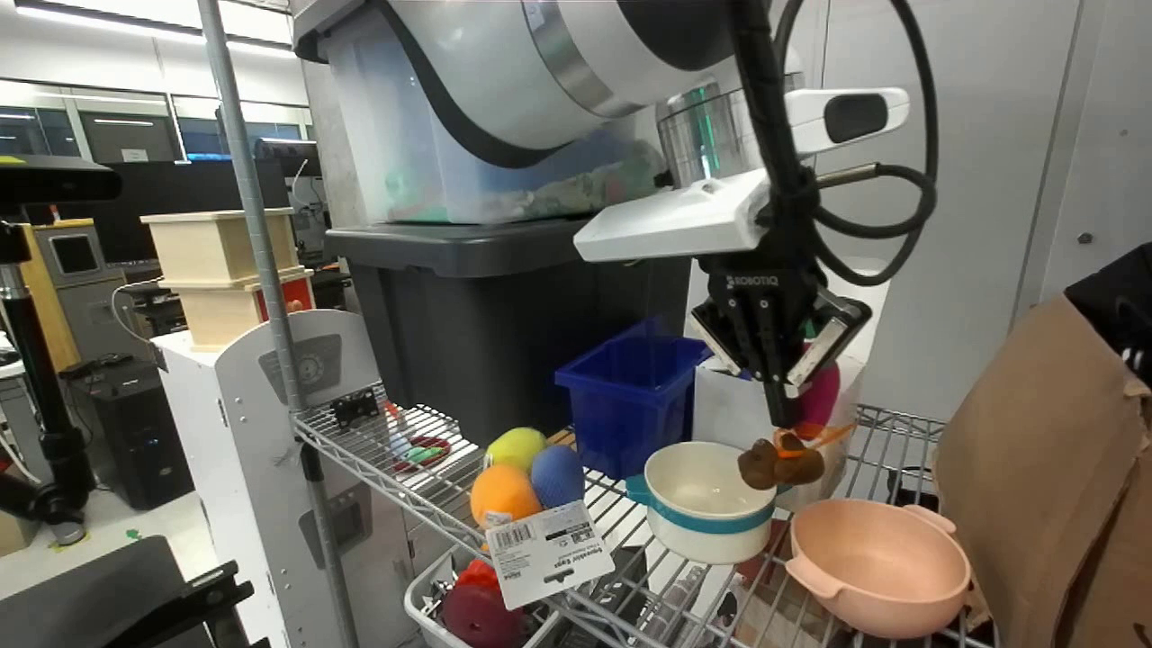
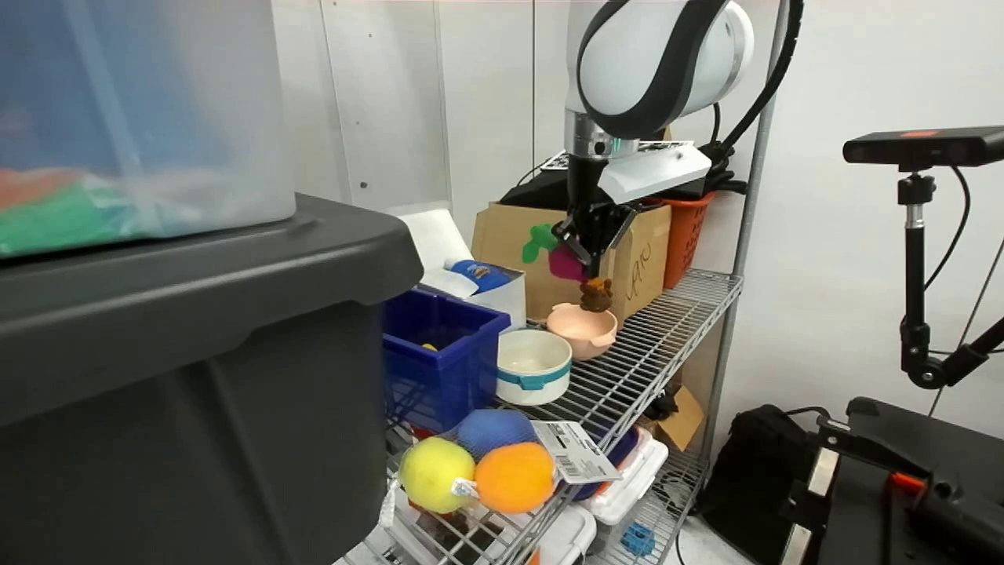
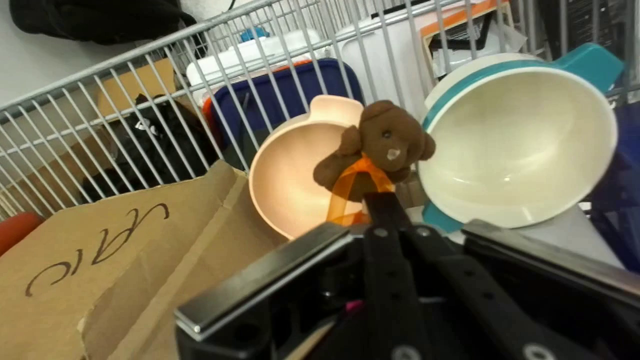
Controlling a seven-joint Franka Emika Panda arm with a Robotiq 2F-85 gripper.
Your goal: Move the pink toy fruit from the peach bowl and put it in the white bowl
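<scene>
The pink toy fruit (image 1: 819, 396) is in the air against my gripper's fingers. It also shows with a green leaf in an exterior view (image 2: 566, 263); the wrist view gives only a pink sliver (image 3: 354, 305). A brown bear (image 1: 779, 463) on an orange ribbon (image 3: 362, 182) hangs below the fingertips. My gripper (image 1: 781, 416) is shut, its fingertips together on this toy; the pinched spot is hidden. The peach bowl (image 1: 877, 558) and the white bowl (image 1: 711, 535) stand side by side, both empty. In the wrist view the bear overlaps the peach bowl's edge nearest the white bowl (image 3: 525, 145).
A blue bin (image 1: 603, 423) stands beside the white bowl. A cardboard box (image 3: 150, 260) stands close to the peach bowl. Orange, yellow and blue toys (image 2: 514, 479) lie at the wire shelf's end. A large dark grey tote (image 2: 196, 392) rises beside the shelf.
</scene>
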